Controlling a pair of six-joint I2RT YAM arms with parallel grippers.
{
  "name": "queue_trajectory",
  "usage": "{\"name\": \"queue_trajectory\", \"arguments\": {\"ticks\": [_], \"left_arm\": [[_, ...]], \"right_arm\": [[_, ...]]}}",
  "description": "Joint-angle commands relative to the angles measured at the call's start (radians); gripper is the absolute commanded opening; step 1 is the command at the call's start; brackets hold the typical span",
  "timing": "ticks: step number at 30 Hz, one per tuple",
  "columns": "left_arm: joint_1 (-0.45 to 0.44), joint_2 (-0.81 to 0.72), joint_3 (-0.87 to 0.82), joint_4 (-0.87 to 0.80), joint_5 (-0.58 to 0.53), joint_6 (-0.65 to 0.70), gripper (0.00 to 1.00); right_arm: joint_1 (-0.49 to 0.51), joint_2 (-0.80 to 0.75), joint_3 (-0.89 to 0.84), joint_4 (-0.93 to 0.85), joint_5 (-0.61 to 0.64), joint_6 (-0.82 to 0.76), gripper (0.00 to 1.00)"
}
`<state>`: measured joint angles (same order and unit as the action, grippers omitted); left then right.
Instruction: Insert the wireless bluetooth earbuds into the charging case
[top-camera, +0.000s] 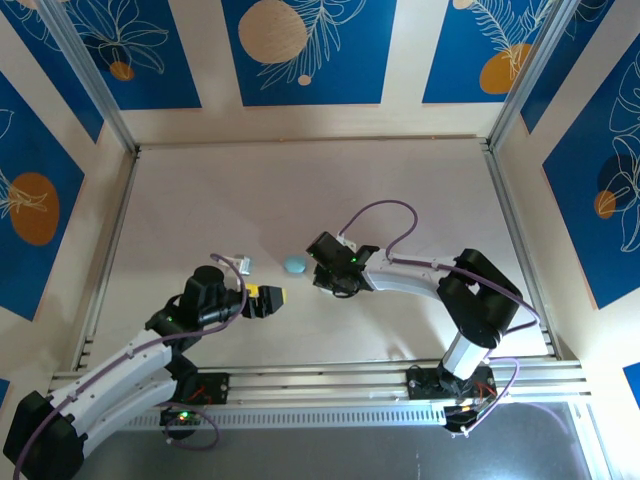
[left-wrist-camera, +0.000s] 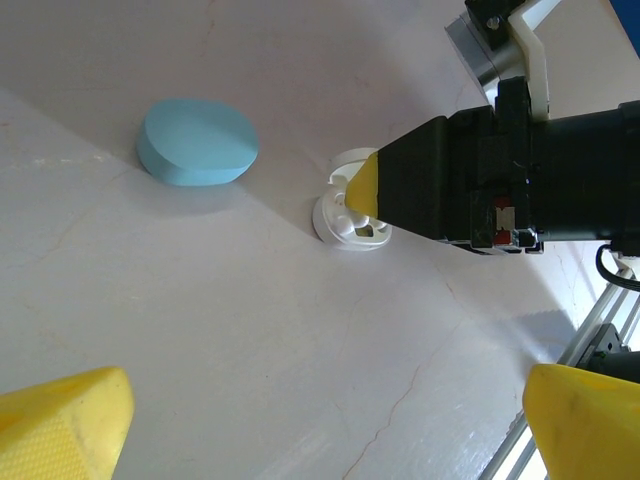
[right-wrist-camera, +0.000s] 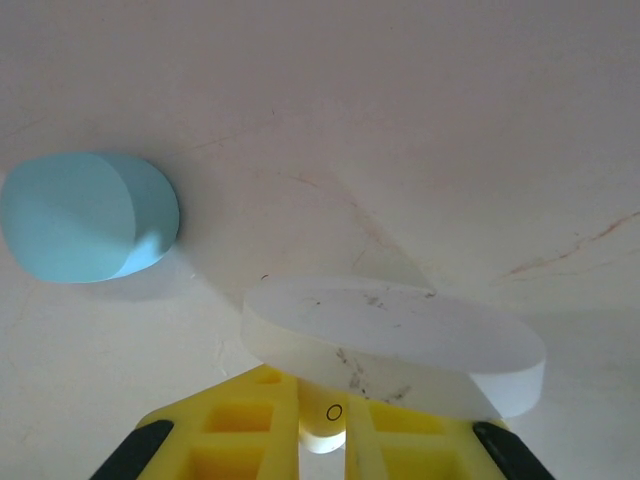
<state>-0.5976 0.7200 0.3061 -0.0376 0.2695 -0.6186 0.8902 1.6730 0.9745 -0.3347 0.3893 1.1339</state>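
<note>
Pale tabletop (top-camera: 300, 190): left pincer (left-wrist-camera: 320, 420) spread; right pincer (top-camera: 320, 278) pinching white earbud (right-wrist-camera: 322, 438) at white case (right-wrist-camera: 400, 345).

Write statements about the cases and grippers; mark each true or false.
1. The blue case is closed. True.
2. The left gripper clamps the blue case. False: it is wide open, holding nothing.
3. The white case lies open at the right gripper. True.
4. The blue case sits on the white case. False: they lie apart on the table.
5. The right gripper is wide open. False: it pinches a white earbud.
</note>
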Motion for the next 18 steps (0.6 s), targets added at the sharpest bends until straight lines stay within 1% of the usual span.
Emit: {"name": "queue_trajectory", "arguments": {"ticks": [1,18], "left_arm": [[0.015,-0.011,0.001,0.001,0.023,0.017,1.00],[0.020,-0.005,0.000,0.007,0.028,0.017,1.00]], "right_arm": [[0.001,0.008,0.016,-0.032,0.031,0.000,0.14],[0.004,-0.033,-0.011,-0.023,0.052,0.015,0.14]]}}
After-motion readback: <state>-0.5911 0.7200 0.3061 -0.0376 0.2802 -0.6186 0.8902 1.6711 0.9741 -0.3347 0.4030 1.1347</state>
